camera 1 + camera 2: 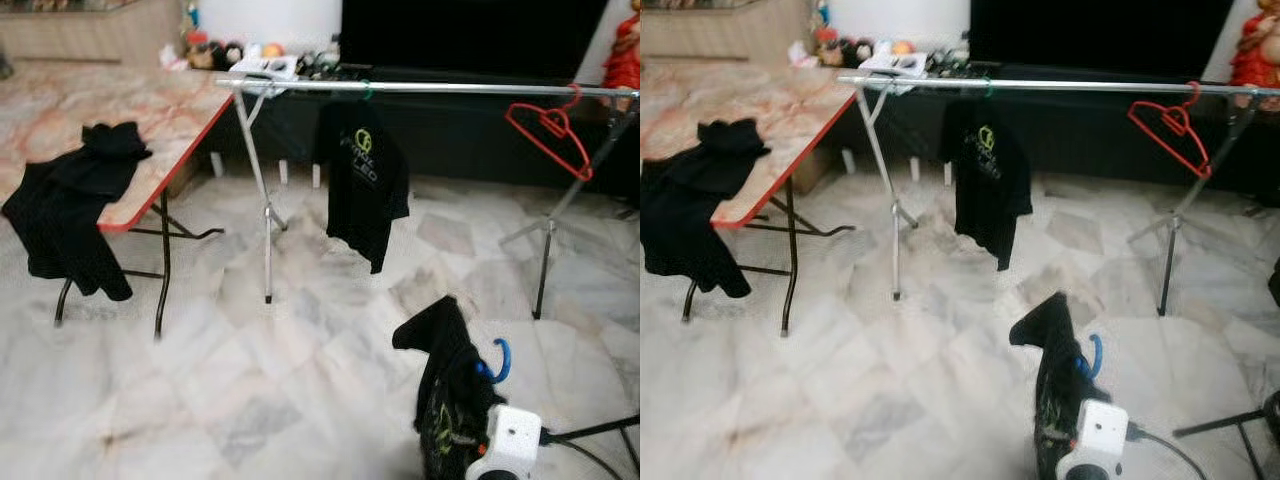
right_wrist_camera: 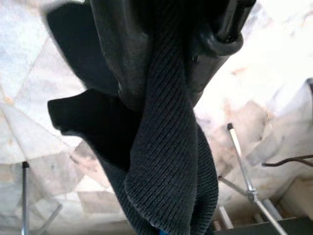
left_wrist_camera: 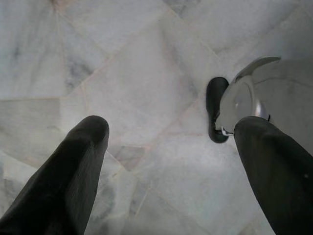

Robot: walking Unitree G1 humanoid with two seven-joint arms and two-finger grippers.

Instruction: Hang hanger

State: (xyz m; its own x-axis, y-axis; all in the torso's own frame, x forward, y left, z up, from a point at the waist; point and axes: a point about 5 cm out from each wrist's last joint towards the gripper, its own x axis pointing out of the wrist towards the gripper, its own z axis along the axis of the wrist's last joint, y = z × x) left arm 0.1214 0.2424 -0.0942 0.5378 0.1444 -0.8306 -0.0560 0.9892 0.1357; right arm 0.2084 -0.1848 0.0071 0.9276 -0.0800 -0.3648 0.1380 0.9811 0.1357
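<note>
Nearest the head camera, the right gripper (image 2: 195, 54) is clenched on a black T-shirt (image 1: 445, 385) draped over a blue hanger (image 1: 495, 362), hook poking out beside the cloth. Ahead and above it runs the steel rail (image 1: 430, 88), bearing a hung shirt (image 1: 362, 175) and a red hanger (image 1: 548, 135). Aim for the bare stretch between them, raise the hook clear, then lower. The left gripper (image 3: 171, 147) hangs open over the floor.

Table (image 1: 190, 120) left of rail (image 1: 450, 88)
</note>
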